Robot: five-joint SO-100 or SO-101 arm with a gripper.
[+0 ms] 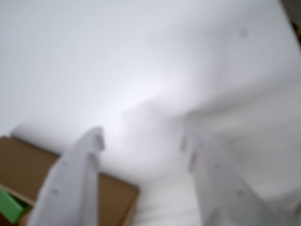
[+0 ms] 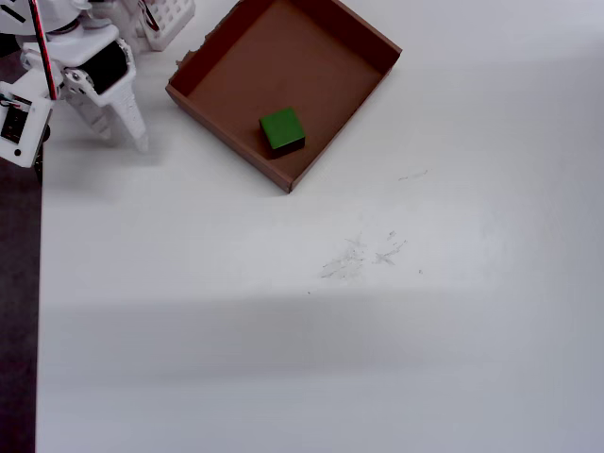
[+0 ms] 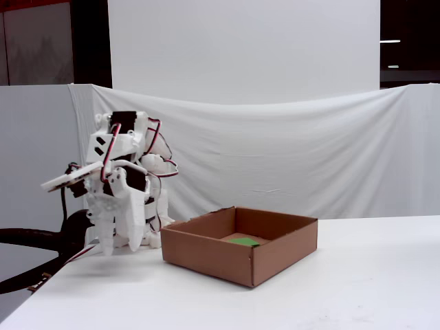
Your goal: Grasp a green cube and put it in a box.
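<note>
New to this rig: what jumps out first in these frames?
The green cube pops against the brown floor of the box, lying near the box's lower wall in the overhead view. The white arm stands beside the box, at upper left in that view, its gripper open and empty over the bare white table. The wrist view is heavily blurred.

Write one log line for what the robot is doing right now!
green cube: inside box, near front wall | gripper: jaws open, empty, beside box | table: bare

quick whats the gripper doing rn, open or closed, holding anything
White two-finger gripper: open, holding nothing. The small green cube sits inside the shallow brown cardboard box.
</note>
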